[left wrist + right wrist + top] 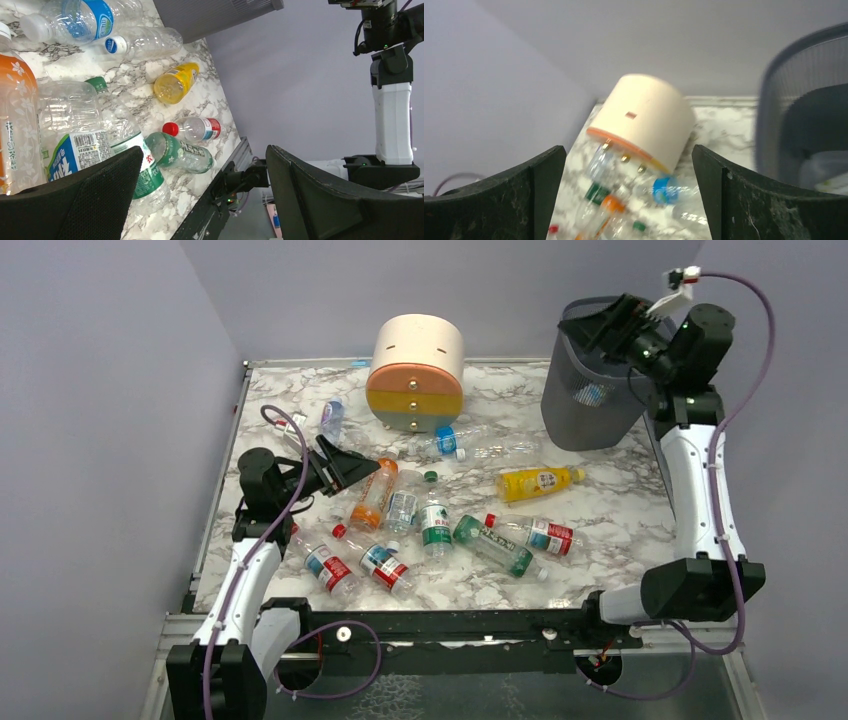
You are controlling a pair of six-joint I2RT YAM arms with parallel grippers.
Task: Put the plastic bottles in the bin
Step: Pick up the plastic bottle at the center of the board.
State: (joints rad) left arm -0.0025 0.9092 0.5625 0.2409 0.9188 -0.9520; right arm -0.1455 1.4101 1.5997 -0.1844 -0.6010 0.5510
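Plastic bottles (436,525) lie scattered on the marble worktop (620,510), most of them just ahead of and beside the left hand (358,468). That hand hangs low over the worktop with its fingers spread wide and nothing between them. Nearest its fingertips is an orange bottle (375,495), with a clear bottle (403,508) touching it on the far side. A yellow bottle (535,482) and a green bottle (495,545) lie farther out from that hand, toward the right arm. The right hand (592,325) is up at the rim of the bin (590,425), its fingers also wide apart and empty. Below it, through the mesh, what looks like a blue-labelled bottle (590,394) shows inside the bin. A round cream, orange and yellow drawer unit (415,370) stands well apart from the right hand, on its left.
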